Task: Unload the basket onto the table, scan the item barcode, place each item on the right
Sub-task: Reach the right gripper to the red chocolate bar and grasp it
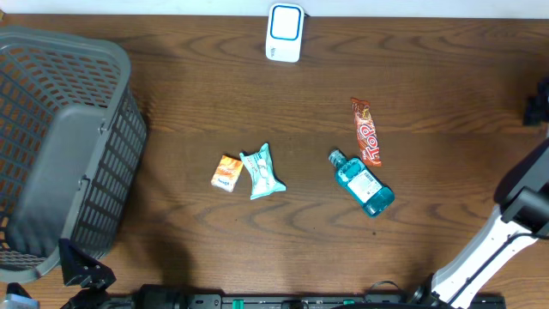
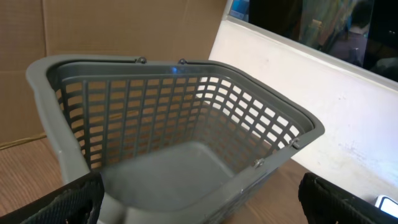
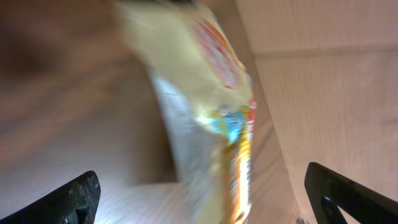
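Observation:
A yellow packet [image 3: 205, 106] with red and orange print fills the right wrist view, heavily blurred. It is ahead of the fingers of my right gripper [image 3: 205, 196], which stand wide open and clear of it on both sides. The overhead view shows only the right arm [image 1: 515, 223] at the table's right edge, and neither its gripper nor the packet. The white scanner [image 1: 285, 32] with a blue ring stands at the back middle. My left gripper [image 2: 199, 202] is open, facing the grey basket [image 2: 155, 62], with nothing between its fingers.
The grey basket [image 1: 60, 146] takes up the table's left side. In the middle lie a small orange box [image 1: 226, 172], a teal packet [image 1: 262, 172], a blue bottle [image 1: 362, 183] and a red-brown bar [image 1: 367, 131]. Cardboard and a white wall stand behind.

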